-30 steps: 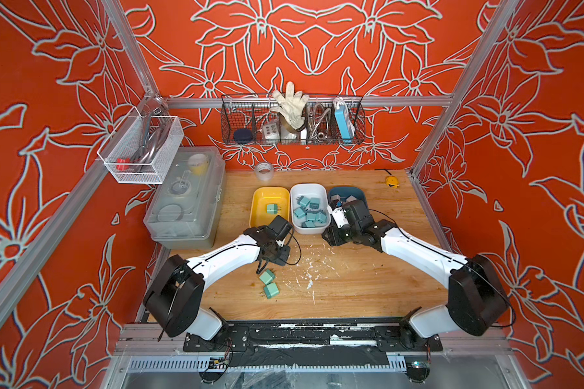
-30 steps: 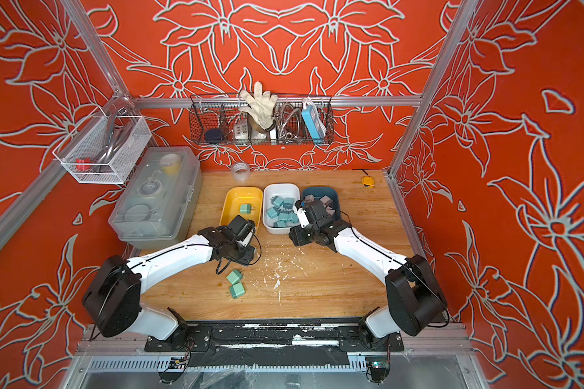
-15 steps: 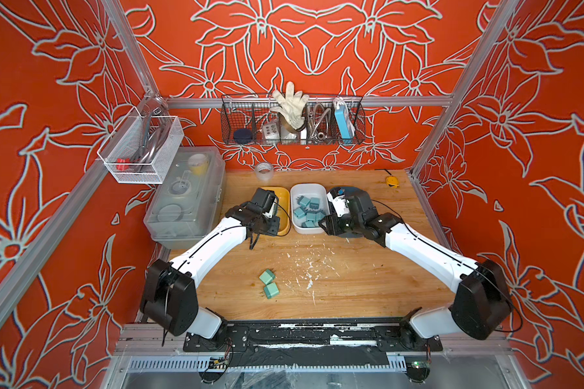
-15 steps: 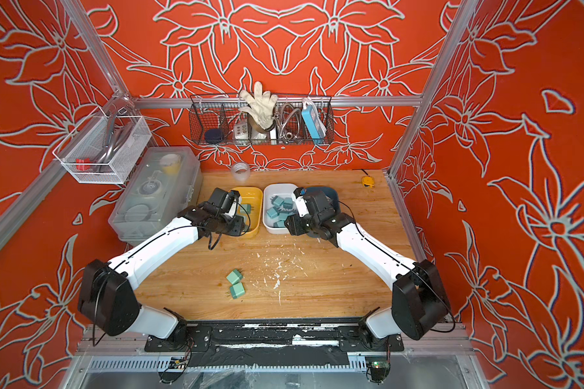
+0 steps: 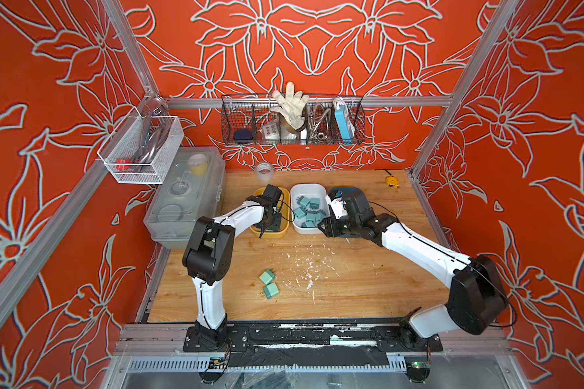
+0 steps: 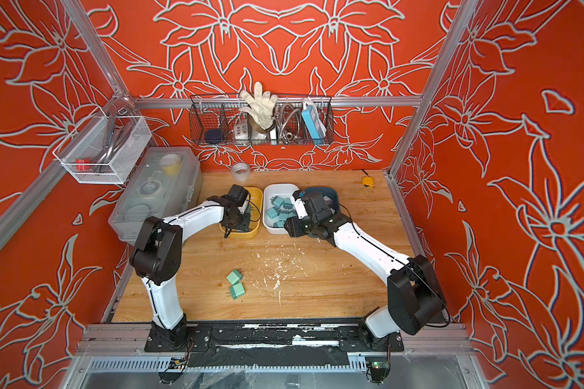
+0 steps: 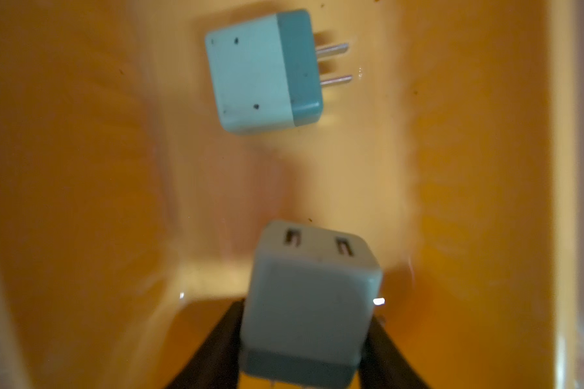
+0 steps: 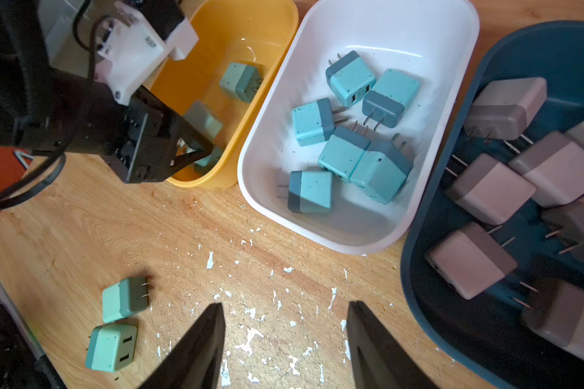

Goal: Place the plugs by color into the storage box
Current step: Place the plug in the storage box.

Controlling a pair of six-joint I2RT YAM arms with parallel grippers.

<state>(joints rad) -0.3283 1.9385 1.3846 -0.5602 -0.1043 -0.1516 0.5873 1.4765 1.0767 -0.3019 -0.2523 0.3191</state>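
Mint-green plastic cube plug (image 7: 312, 296) had arrived in the yellow plastic tray (image 7: 81, 168), flanked by the left end effector (image 7: 307, 313). Pinched or freed, unclear.

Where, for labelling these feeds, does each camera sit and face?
Top view: high in front, looking down on the table; left arm, right arm.
Top view: beside it, same table.
Left wrist: over the yellow tray, facing a mint plug between its fingers.
Right wrist: above the table, facing white tray and blue tray; own fingertips, left gripper.
Wrists share the yellow tray.
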